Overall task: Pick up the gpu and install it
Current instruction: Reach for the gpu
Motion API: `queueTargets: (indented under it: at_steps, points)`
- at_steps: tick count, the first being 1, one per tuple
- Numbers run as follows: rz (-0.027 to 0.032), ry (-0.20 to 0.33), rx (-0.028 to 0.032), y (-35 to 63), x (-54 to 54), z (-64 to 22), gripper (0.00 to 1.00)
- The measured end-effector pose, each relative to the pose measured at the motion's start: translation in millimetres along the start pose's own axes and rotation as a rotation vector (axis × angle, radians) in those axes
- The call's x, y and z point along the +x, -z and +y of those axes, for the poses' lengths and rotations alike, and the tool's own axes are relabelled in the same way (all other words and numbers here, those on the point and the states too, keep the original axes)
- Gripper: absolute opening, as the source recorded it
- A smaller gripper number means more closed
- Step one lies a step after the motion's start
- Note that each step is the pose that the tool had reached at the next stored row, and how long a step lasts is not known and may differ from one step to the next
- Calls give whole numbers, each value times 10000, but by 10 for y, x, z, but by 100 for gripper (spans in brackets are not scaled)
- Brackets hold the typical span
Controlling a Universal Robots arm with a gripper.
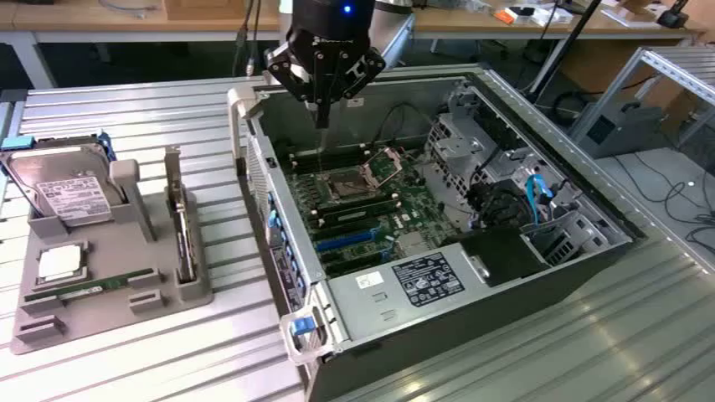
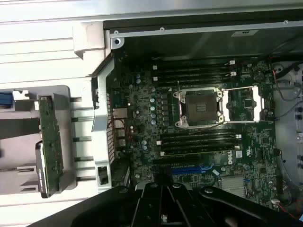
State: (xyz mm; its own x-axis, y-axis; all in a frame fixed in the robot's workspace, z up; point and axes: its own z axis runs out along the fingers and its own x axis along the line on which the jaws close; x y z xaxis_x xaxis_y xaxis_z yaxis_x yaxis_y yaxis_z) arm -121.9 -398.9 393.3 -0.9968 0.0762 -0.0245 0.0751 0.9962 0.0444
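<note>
1. Grey ribbed tabletop (image 1: 134,117) in the exterior view carries an open computer case (image 1: 369,325) and, to the exterior view's left of it, a grey parts holder (image 1: 156,295).
2. The gpu (image 1: 179,222) stands on edge in the holder slot nearest the case, well apart from the gripper (image 1: 321,119).
3. The gripper hangs over the far end of the motherboard (image 1: 369,209). Its fingers are pressed together with nothing between them.
4. The holder also carries a hard drive (image 1: 62,197) leaning upright, a processor chip (image 1: 59,264) lying flat and a memory stick (image 1: 90,290).
5. In the wrist view, the gripper (image 2: 164,189) is clenched and empty above the motherboard (image 2: 142,109), near a blue expansion slot (image 2: 189,169). The processor socket (image 2: 201,108) sits between banks of memory slots.
6. Outside the case wall, the gpu (image 2: 49,132) sits in the holder (image 2: 78,118) with its green board edge up and its black fan cooler (image 2: 40,177) on one face.
</note>
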Motion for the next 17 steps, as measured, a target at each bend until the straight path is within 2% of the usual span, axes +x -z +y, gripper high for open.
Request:
queueTargets:
  at_steps: [1, 12, 17]
  points:
    - [-1, 0, 0, 2, 66, -5, 11]
    - [-1, 0, 1, 5, 143, -11, 11]
    - [-4, 0, 0, 6, 221, -16, 11]
